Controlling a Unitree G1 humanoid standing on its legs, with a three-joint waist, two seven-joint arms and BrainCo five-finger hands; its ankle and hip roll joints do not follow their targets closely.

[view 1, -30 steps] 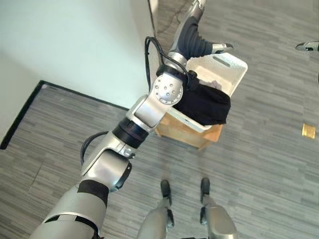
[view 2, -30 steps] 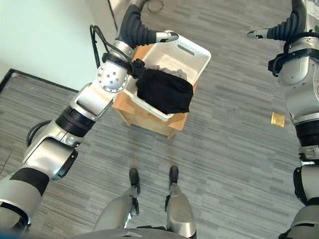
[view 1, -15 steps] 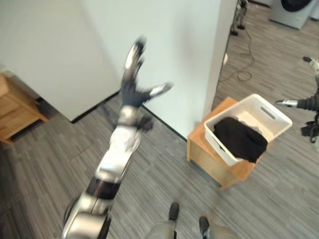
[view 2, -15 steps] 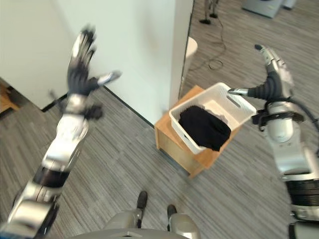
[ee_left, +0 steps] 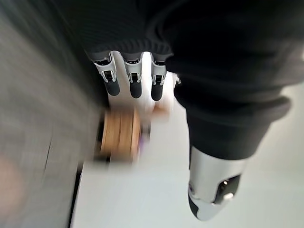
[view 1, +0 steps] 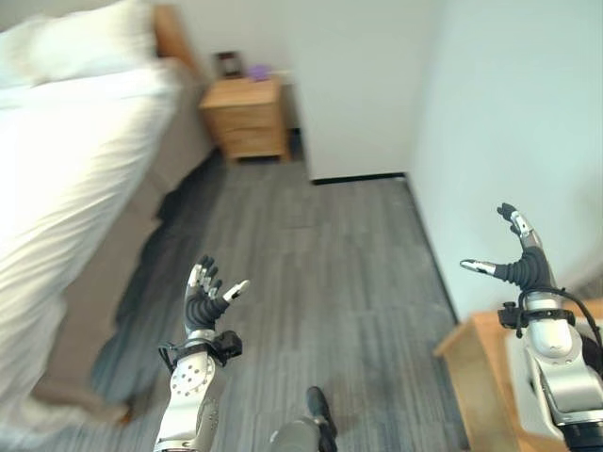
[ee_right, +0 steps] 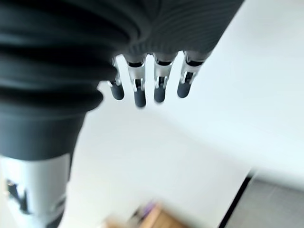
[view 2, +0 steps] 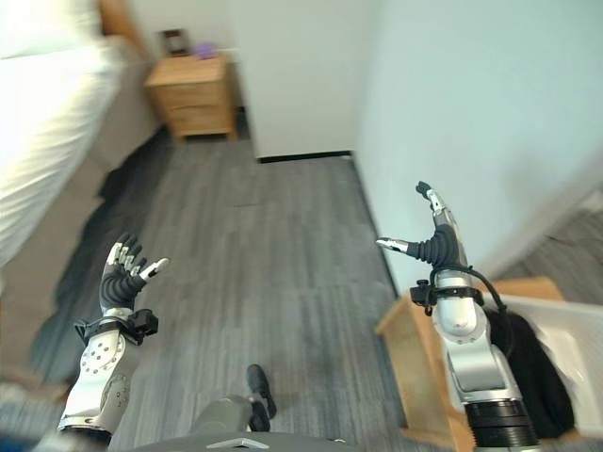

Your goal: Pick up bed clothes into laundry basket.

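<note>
White bedding point(view 1: 66, 141) covers the bed along the left side. A dark patch point(view 1: 174, 202) lies on the floor by the bed; I cannot tell whether it is cloth or shadow. The white laundry basket point(view 2: 570, 325) sits at the far right on a wooden stand point(view 2: 419, 358), and a black garment point(view 2: 532, 372) hangs over its near rim. My left hand point(view 1: 209, 303) is raised low at the left, open and empty, its straight fingers point(ee_left: 135, 83) spread. Beside the stand, my right hand point(view 2: 435, 247) is open and empty too, fingers point(ee_right: 159, 83) straight.
A wooden nightstand point(view 1: 250, 118) stands at the head of the bed against the far wall. A white wall point(view 1: 509, 113) runs down the right side, just behind my right hand. Grey plank floor point(view 1: 320, 273) stretches between bed and wall.
The camera has swung left, from the basket to the bed and nightstand. My left arm has dropped from a high reach to low at the left. Both hands stay open.
</note>
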